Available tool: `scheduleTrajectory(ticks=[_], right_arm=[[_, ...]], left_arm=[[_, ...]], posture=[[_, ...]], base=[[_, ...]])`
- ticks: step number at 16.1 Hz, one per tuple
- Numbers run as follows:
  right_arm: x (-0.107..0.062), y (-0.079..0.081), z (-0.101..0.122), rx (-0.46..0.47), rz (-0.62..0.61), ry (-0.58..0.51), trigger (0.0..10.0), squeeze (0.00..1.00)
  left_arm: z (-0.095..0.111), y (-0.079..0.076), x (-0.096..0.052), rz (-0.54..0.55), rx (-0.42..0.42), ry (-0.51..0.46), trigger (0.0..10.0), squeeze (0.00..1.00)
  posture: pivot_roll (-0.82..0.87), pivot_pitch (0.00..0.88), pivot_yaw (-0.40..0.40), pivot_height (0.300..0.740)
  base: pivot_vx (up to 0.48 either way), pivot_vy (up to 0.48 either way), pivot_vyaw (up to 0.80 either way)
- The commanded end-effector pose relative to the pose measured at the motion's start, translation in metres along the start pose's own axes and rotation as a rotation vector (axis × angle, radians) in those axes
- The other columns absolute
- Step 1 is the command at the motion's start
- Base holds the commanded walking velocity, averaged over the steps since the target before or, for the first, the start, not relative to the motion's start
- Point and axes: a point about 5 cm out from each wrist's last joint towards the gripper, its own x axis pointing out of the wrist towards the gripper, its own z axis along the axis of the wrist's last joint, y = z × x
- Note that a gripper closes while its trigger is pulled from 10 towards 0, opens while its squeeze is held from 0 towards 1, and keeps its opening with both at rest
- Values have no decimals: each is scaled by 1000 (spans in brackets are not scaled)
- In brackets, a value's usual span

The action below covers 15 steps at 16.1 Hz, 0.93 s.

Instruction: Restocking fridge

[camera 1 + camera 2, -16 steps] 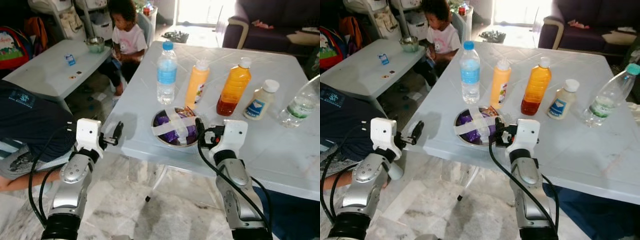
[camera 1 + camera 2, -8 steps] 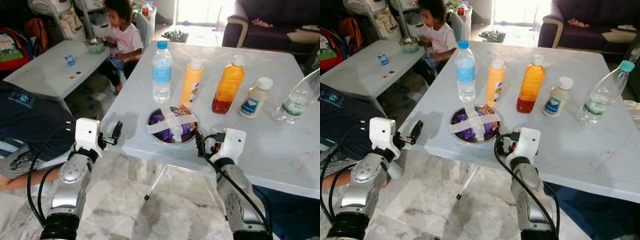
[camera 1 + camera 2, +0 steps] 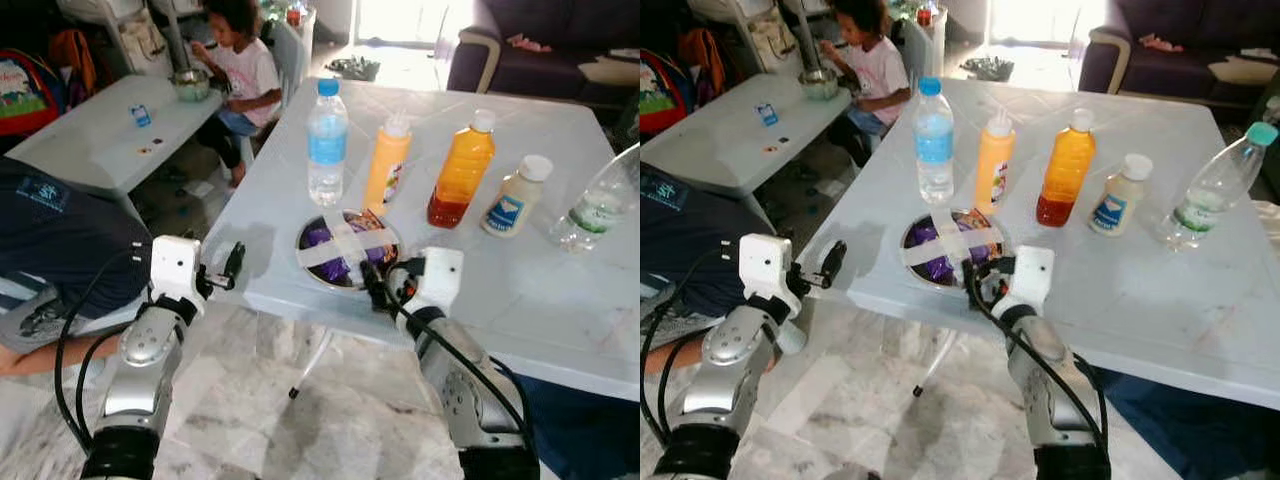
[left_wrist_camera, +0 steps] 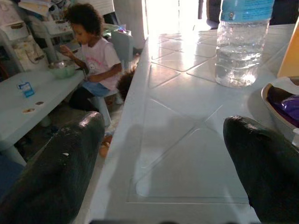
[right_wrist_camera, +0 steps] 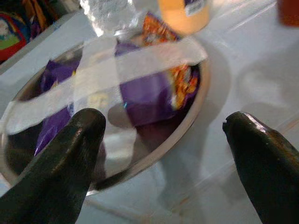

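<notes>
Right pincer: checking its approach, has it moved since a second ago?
Yes. The right pincer has moved leftward along the table edge, from the bowl's right side to its near rim.

No wording can be read anywhere. The clear water bottle with a blue label (image 3: pixel 327 142), the small white jar with a blue-and-white label (image 3: pixel 514 198) and the dark shirt's pale print (image 3: pixel 41 190) are all too blurred.

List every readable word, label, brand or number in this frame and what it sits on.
None reads clearly.
Water bottle blue label: too blurred.
Yellow sauce bottle label: too small.
White jar blue label: blurred.
Clear bottle green label: unreadable.
Purple snack packets in the taped bowl: print blurred.
</notes>
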Motion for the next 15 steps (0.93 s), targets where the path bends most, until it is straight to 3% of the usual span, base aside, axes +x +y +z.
scheduleTrajectory(ticks=[1, 3, 4, 5, 6, 11, 12, 13, 14, 15], right_arm=[[-1, 1, 0, 2, -3, 34, 10000, 0], [-1, -1, -1, 52, -12, 66, 10000, 0], [-1, -5, -4, 91, -34, 96, 8667, 0], [0, -9, -5, 118, -52, 107, 2353, 0], [1, -10, -4, 124, -58, 108, 0, 0], [6, -24, 8, 159, -153, 97, 0, 0], [8, -30, 12, 161, -178, 86, 706, 0], [9, -33, 15, 157, -186, 81, 1882, 0], [11, -35, 18, 159, -189, 77, 2392, 0], [12, -35, 20, 161, -189, 74, 6902, 0]], left_arm=[[3, 1, -1, 9, 12, -12, 10000, 0], [2, 1, -1, 9, 11, -11, 10000, 0], [2, 2, 0, 8, 11, -11, 10000, 0], [3, 1, 1, 7, 11, -13, 10000, 0], [3, 1, 2, 7, 10, -14, 10000, 0], [4, 0, 2, 8, 7, -19, 10000, 0], [4, 0, 2, 10, 8, -19, 10000, 0], [4, 1, 2, 12, 9, -20, 10000, 0], [4, 1, 2, 12, 10, -20, 10000, 0], [4, 1, 2, 12, 11, -21, 10000, 0]], posture=[[3, 49, 8, 740], [-2, 48, 9, 740], [-4, 48, 9, 740], [-3, 48, 9, 740], [-2, 48, 9, 740], [2, 50, 7, 740], [1, 50, 7, 740], [0, 51, 8, 740], [0, 50, 8, 740], [0, 50, 9, 740]], base=[[0, 0, 0], [0, 0, 0], [0, 0, 0], [0, 0, 0], [0, 0, 0], [0, 0, 0], [0, 0, 0], [0, 0, 0], [0, 0, 0], [0, 0, 0]])
